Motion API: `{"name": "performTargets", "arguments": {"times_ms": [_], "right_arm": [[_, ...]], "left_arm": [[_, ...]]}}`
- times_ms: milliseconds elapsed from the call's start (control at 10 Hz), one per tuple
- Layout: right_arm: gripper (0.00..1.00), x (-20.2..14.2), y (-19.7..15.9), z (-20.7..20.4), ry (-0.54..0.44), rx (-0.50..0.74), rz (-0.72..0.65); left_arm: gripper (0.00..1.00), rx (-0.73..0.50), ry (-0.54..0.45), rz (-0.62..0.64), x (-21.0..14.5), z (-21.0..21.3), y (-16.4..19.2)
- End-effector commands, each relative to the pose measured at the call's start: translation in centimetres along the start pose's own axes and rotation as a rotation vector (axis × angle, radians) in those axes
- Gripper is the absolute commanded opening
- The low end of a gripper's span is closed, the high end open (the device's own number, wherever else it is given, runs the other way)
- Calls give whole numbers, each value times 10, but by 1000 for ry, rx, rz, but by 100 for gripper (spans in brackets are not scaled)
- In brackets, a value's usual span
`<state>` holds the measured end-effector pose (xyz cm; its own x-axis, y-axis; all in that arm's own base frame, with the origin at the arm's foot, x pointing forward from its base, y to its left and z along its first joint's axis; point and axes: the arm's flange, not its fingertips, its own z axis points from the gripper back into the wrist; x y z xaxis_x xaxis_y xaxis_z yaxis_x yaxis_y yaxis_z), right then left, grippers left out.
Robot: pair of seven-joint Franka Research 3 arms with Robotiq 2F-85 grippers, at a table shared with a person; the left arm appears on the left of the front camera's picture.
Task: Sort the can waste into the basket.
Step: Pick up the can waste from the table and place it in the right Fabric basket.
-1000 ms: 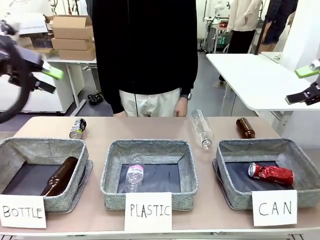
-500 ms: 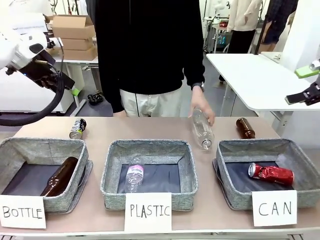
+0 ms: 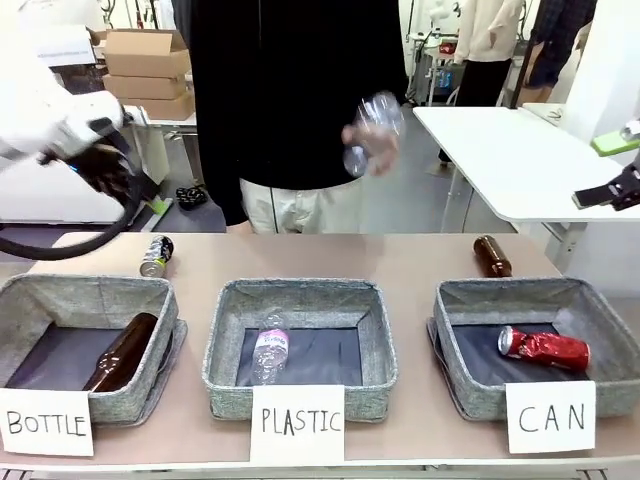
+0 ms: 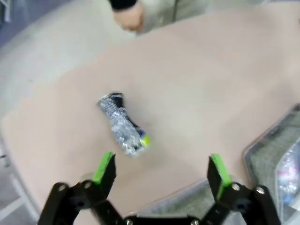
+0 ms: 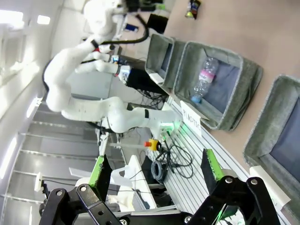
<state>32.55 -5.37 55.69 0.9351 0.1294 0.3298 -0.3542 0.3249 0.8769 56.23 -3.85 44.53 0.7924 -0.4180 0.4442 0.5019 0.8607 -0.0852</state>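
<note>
The shiny red can (image 3: 543,347) lies crumpled on the dark floor of the grey CAN basket (image 3: 470,392) at the front right. The dark can (image 3: 155,256) lies on its side on the table behind the BOTTLE basket (image 3: 20,295). My left gripper (image 3: 140,192) hangs in the air above and left of it. In the left wrist view the dark can (image 4: 123,125) sits just beyond my open left gripper (image 4: 161,168), with nothing between the green pads. My right gripper (image 3: 610,170) stays open, high at the right edge; its own view shows the same (image 5: 154,166).
The person holds a clear plastic bottle (image 3: 370,130) up at waist height. A brown glass bottle (image 3: 490,255) lies behind the CAN basket, another (image 3: 122,352) in the BOTTLE basket. The PLASTIC basket (image 3: 300,290) holds a clear bottle (image 3: 268,350).
The person picked the clear plastic bottle off the table and raised it. My left arm swung down and toward the dark can. The right arm stayed still.
</note>
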Motion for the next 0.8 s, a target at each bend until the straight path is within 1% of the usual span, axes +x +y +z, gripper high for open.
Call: {"name": "performTargets", "arguments": {"times_ms": [0,100,200,300,400,500,700], "right_arm": [[100,0,1,4,12,-1,28],[100,0,1,4,12,-1,28],[100,0,1,4,12,-1,28],[100,0,1,4,12,-1,28],[100,0,1,4,12,-1,28],[100,0,1,4,12,-1,28],[100,0,1,4,12,-1,28]], "left_arm": [[100,-10,87,-59,44,-55,30],[100,18,128,-38,46,-82,40],[100,6,189,-28,46,-105,49],[100,46,256,-3,41,-125,59],[100,55,300,21,33,-137,64],[100,20,319,35,27,-141,66],[100,-12,336,57,17,-145,66]]}}
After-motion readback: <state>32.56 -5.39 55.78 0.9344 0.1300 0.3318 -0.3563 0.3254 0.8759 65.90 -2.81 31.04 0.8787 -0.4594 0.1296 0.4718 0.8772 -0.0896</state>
